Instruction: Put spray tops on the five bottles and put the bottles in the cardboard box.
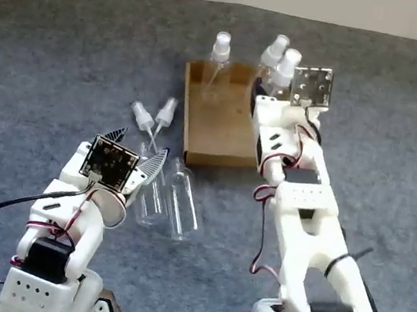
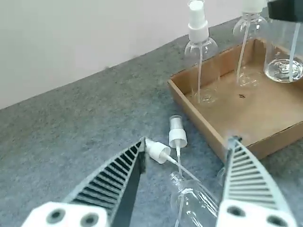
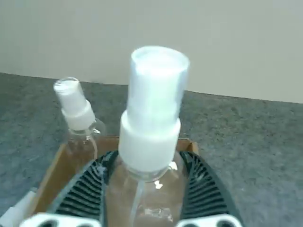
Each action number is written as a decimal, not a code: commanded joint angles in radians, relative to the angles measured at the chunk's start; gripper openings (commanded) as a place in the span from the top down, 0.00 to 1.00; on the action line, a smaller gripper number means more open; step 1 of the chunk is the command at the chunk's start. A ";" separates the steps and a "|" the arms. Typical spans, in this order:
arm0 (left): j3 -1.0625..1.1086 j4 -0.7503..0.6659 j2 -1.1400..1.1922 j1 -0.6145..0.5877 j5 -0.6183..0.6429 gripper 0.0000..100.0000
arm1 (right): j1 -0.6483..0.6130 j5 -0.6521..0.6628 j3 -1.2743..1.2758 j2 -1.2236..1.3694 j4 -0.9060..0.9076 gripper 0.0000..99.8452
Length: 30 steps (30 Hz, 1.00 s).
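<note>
Cardboard box (image 1: pixel 219 138) waits upper centre, so lower the bottle (image 3: pixel 152 109) clamped in your right gripper (image 3: pixel 147 165) upright, clear of its neighbours (image 1: pixel 220 53), while your left gripper (image 2: pixel 187 142) hangs open.

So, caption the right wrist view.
Right gripper holds a spray-topped bottle at the cardboard box, beside another standing bottle.

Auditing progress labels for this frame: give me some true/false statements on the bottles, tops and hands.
1. The right hand is shut on a capped bottle. True.
2. The left hand holds a spray top. False: it is open and empty.
3. Two uncapped bottles lie on the carpet. True.
4. All spray tops are fitted. False: two loose spray tops lie on the carpet.
5. The cardboard box is empty. False: capped bottles stand in it.
</note>
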 commanded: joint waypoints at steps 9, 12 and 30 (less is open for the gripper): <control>-0.007 -0.029 -0.001 -0.015 -0.005 0.75 | 0.028 0.012 -0.013 0.226 -0.194 1.00; -0.007 -0.029 -0.001 -0.016 -0.005 0.75 | 0.028 0.008 -0.015 0.257 -0.231 1.00; -0.007 -0.029 -0.001 -0.016 -0.005 0.75 | 0.028 0.014 -0.016 0.292 -0.242 0.85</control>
